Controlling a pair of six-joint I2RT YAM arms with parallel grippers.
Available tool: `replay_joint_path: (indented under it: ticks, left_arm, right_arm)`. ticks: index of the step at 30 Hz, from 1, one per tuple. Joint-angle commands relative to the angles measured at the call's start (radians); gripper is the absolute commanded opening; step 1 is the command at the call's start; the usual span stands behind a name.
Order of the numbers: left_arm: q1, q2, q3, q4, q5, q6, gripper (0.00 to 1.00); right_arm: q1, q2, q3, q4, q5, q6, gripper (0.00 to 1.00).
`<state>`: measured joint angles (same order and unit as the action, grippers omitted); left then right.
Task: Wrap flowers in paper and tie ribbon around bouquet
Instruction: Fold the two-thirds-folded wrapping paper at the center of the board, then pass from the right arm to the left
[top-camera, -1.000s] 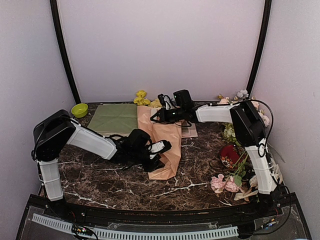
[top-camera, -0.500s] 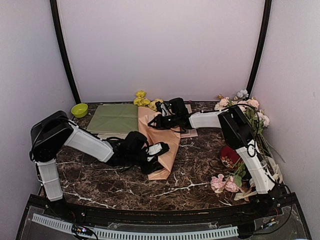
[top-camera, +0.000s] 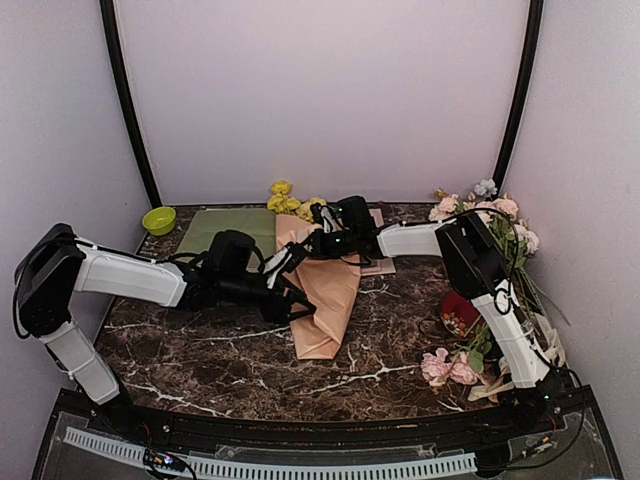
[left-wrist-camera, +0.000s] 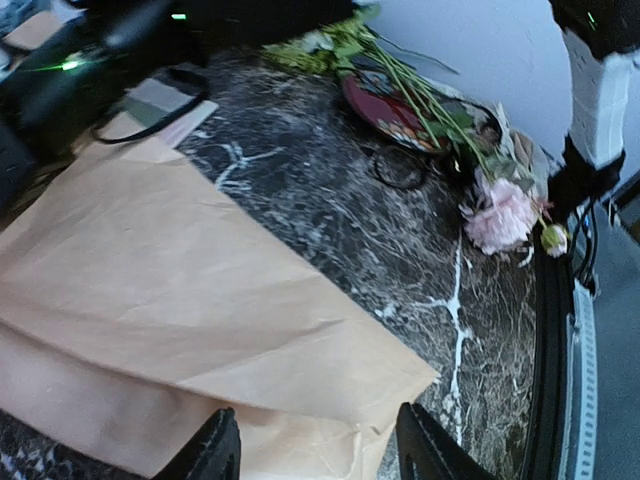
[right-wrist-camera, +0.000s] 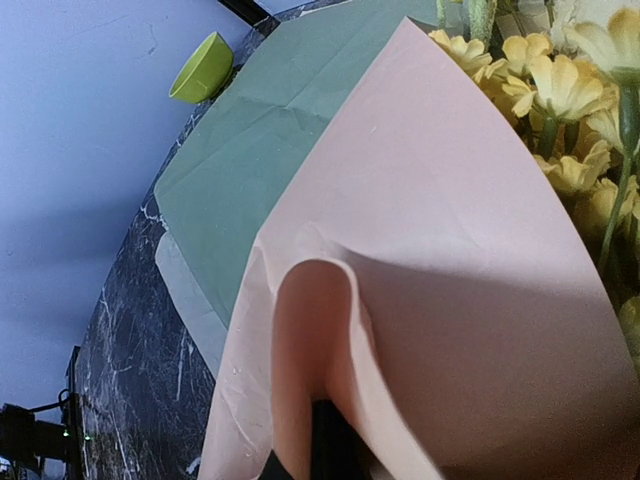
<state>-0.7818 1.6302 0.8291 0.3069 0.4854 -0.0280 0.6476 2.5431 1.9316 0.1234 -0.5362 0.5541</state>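
One fold of paper (right-wrist-camera: 440, 300) — pinched by right gripper (right-wrist-camera: 318, 448).

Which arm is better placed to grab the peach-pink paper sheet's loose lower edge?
Probably left: the left gripper, open, hangs over that edge; the right gripper is shut on the peach-pink paper beside the yellow flowers.

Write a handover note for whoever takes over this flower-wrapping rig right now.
Left pincer: open, at the left side of the peach-pink paper sheet, holding nothing.
Right pincer: shut on a fold of that sheet at its far end.
Yellow artificial flowers lie inside the partly rolled sheet, heads past its far edge.
Done: flowers laid, first fold over.
Left: finish the cone, tie the thin dark ribbon, which I cannot pick out.
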Motion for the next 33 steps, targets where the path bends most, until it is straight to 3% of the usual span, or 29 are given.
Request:
replay_joint_path:
  ticks: [1, 7, 11, 14, 20, 26, 28, 31, 32, 33]
  left_arm:
    - [0.078, -0.006, 0.055, -0.061, 0.113, -0.244, 0.56]
    - [0.086, 0.129, 0.199, -0.318, 0.000, -0.320, 0.63]
    - [0.092, 0.208, 0.219, -0.299, 0.041, -0.389, 0.64]
    - [0.092, 0.225, 0.198, -0.198, 0.123, -0.426, 0.64]
    - [0.092, 0.230, 0.190, -0.180, 0.114, -0.437, 0.64]
    - [0.093, 0.277, 0.214, -0.088, 0.193, -0.469, 0.62]
    - [0.092, 0.285, 0.216, -0.052, 0.204, -0.491, 0.54]
    - [0.093, 0.271, 0.212, -0.042, 0.196, -0.501, 0.11]
    - [0.093, 0.260, 0.207, -0.043, 0.189, -0.499, 0.00]
    - [0.094, 0.247, 0.200, -0.050, 0.179, -0.495, 0.00]
  right_arm:
    - [0.004, 0.005, -0.032, -0.071, 0.049, -0.025, 0.00]
    - [0.004, -0.006, -0.037, -0.078, 0.056, -0.033, 0.00]
    - [0.005, -0.014, -0.043, -0.082, 0.059, -0.038, 0.00]
    - [0.005, -0.022, -0.048, -0.079, 0.063, -0.041, 0.00]
    - [0.004, -0.030, -0.042, -0.085, 0.063, -0.049, 0.00]
    - [0.004, -0.034, -0.037, -0.083, 0.065, -0.051, 0.00]
    - [0.003, -0.035, -0.038, -0.085, 0.064, -0.051, 0.00]
    - [0.003, -0.042, -0.043, -0.087, 0.061, -0.056, 0.00]
    - [0.003, -0.044, -0.043, -0.089, 0.058, -0.060, 0.00]
    - [0.003, -0.049, -0.042, -0.095, 0.056, -0.067, 0.00]
